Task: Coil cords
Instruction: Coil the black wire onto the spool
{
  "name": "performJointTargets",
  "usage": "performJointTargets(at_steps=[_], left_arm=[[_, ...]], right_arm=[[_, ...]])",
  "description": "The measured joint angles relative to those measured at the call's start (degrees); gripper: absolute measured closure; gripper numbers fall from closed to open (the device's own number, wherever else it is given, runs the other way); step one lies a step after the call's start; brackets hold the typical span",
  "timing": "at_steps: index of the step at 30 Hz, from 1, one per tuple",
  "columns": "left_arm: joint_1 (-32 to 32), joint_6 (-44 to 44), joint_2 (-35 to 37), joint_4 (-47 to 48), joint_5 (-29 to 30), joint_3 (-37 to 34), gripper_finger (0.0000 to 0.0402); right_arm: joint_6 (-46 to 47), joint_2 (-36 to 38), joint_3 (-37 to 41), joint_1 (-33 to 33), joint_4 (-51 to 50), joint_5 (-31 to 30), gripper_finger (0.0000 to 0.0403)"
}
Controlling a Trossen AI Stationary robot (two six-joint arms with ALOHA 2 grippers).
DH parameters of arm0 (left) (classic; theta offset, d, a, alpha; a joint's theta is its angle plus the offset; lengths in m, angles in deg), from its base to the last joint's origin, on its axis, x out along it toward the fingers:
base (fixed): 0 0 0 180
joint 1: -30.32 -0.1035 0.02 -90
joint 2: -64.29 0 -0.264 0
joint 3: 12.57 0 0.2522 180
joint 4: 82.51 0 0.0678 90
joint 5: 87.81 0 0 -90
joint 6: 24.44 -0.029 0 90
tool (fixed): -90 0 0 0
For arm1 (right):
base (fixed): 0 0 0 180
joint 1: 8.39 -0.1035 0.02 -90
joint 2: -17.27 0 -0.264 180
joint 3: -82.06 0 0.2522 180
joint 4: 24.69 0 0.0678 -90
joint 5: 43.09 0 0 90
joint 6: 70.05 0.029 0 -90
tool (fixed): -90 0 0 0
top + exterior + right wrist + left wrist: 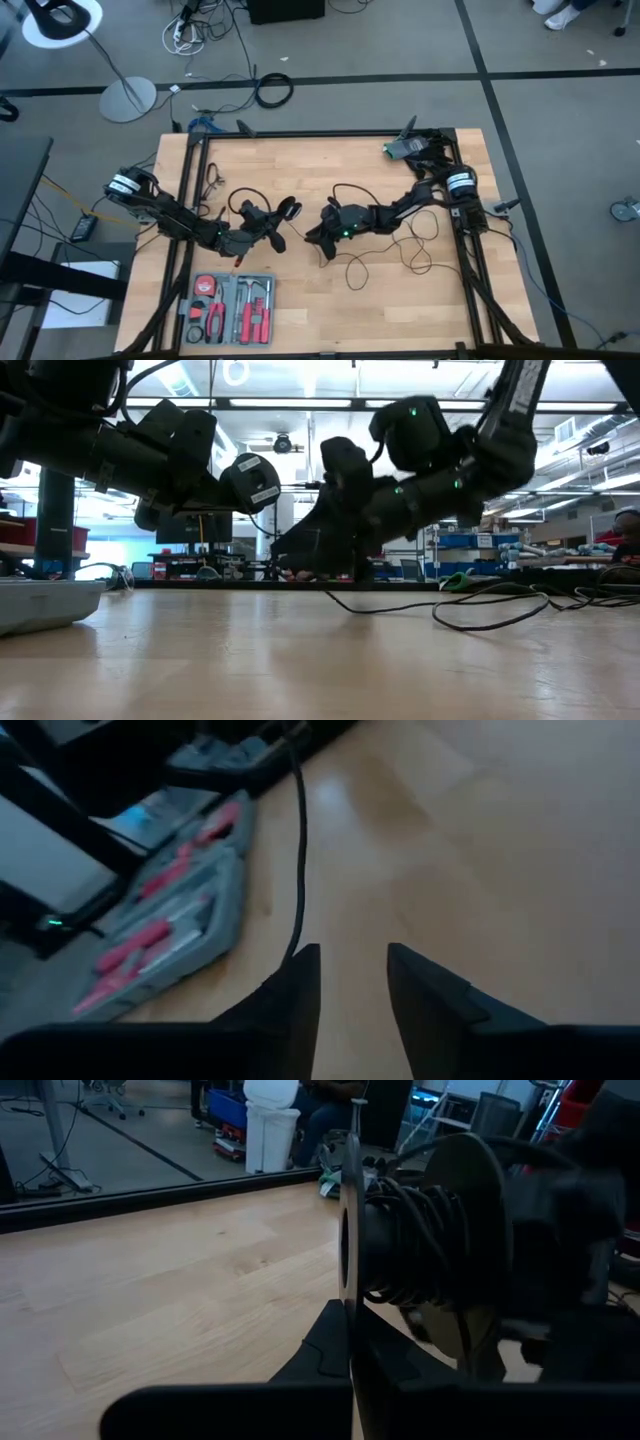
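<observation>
Seen from above, both arms reach in toward the middle of the wooden surface (330, 300). The left end effector (272, 226) sits just left of centre, its fingers together and clamped on the thin flange of a round black spool (400, 1240). The left wrist view shows this plainly — the two dark fingers meet on the disc's edge, and turns of black cord are wound round the hub between the two flanges. The spool is held up off the wood, its axis roughly level.

The right end effector (322, 240) is close by, just right of the spool, pointing mostly sideways toward it, tilted only slightly down. Its fingers (300, 995) stand a little apart in the right wrist view, with bare wood showing in the gap. The cord (298, 850) runs down toward the tip of one finger and appears to end beside it rather than between the two (whether it touches that finger I cannot tell).

The loose remainder of the cord (400, 255) lies in open loops on the surface to the right of centre, under and in front of the right arm; the low view shows it trailing flat across the wood (500, 610) with one low arc lifted.

A grey tool tray (230, 306) with red-handled tools rests near the front left edge of the surface — well apart from both end effectors. A green and black object (405, 148) sits at the far right corner.
</observation>
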Motion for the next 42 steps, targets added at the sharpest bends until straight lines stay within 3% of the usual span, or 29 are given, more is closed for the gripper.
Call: performJointTargets(at_steps=[4,15,21,27,38,42], left_arm=[[0.0,0.0,0.0,0.0,0.0,0.0,0.0401],[0.0,0.0,0.0,0.8,0.0,0.0,0.0401],[0.0,0.0,0.0,0.9,0.0,0.0,0.0401],[0.0,0.0,0.0,0.8,0.0,0.0,0.0401],[0.0,0.0,0.0,0.4,0.0,0.0,0.0401],[0.0,0.0,0.0,0.4,0.0,0.0,0.0401]], right_arm=[[1.5,-1.4,0.0,0.8,5.2,3.0,0.0275],[4.1,0.9,3.6,7.7,4.6,4.5,0.0293],[2.9,1.4,3.7,4.6,12.5,8.6,0.0295],[2.6,1.4,3.7,1.5,7.9,4.1,0.0300],[4.1,1.4,3.7,-1.1,6.5,4.0,0.0304],[4.7,1.4,3.7,-1.1,4.7,4.1,0.0329]])
